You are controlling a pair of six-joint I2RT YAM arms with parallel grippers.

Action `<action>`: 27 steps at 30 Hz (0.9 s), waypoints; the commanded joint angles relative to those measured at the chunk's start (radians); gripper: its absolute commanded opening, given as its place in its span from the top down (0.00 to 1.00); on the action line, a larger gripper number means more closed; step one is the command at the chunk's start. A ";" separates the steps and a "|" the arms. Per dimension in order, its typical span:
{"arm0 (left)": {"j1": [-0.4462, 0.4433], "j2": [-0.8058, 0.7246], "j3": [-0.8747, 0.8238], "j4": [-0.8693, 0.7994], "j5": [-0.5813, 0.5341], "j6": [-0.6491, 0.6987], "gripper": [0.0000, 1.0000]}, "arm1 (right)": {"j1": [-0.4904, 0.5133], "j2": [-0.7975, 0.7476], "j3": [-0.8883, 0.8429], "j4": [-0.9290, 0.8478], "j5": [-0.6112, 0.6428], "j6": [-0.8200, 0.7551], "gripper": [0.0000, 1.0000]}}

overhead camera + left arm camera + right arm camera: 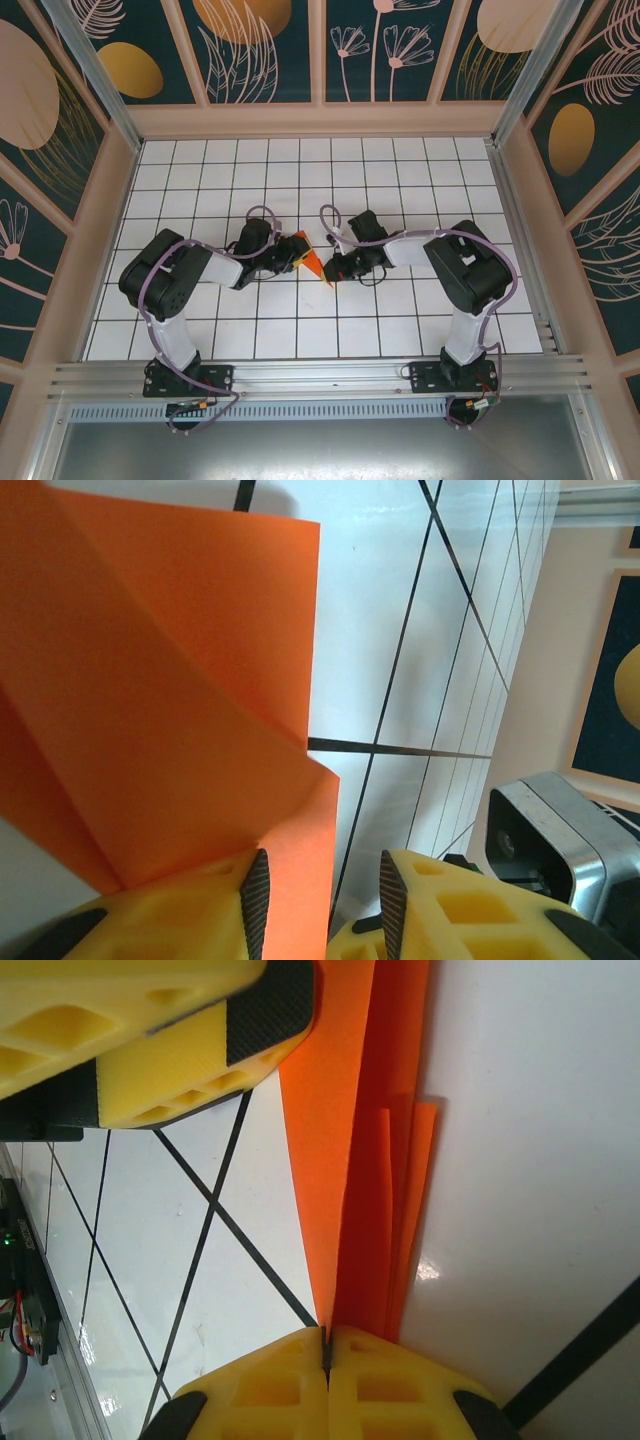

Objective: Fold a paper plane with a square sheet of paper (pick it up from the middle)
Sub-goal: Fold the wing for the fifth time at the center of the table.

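The orange-red sheet of paper (309,260) is folded into a narrow pointed shape with several layers, like a paper plane, and rests between both grippers in the middle of the tiled floor. In the right wrist view its pointed end (350,1160) runs into my right gripper (327,1335), whose jaws are pressed together on it. In the left wrist view the creased paper (180,680) lies against one pad of my left gripper (322,865). Its jaws stand apart, and the other pad (392,900) is clear of the paper. From above, the left gripper (296,250) and right gripper (332,270) face each other.
The white grid floor (330,170) is walled on three sides by patterned panels, with an aluminium rail (320,375) at the near edge. A left finger (170,1070) shows close above the paper in the right wrist view. Part of the right arm (560,830) is near.
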 commanded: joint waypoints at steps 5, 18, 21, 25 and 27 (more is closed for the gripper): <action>-0.004 -0.086 -0.005 -0.030 -0.043 0.118 0.58 | -0.035 0.013 -0.017 0.026 -0.087 0.031 0.99; -0.052 -0.125 -0.087 0.126 -0.015 0.102 0.59 | -0.053 0.039 -0.009 0.062 -0.175 0.103 0.99; -0.064 -0.082 -0.085 0.141 -0.018 0.089 0.61 | -0.053 0.049 -0.005 0.063 -0.180 0.109 0.99; -0.070 -0.039 -0.078 0.150 -0.015 0.075 0.65 | -0.052 0.060 0.000 0.055 -0.179 0.109 0.99; -0.070 -0.032 -0.082 0.147 -0.024 0.074 0.67 | -0.053 0.063 0.003 0.051 -0.176 0.110 0.99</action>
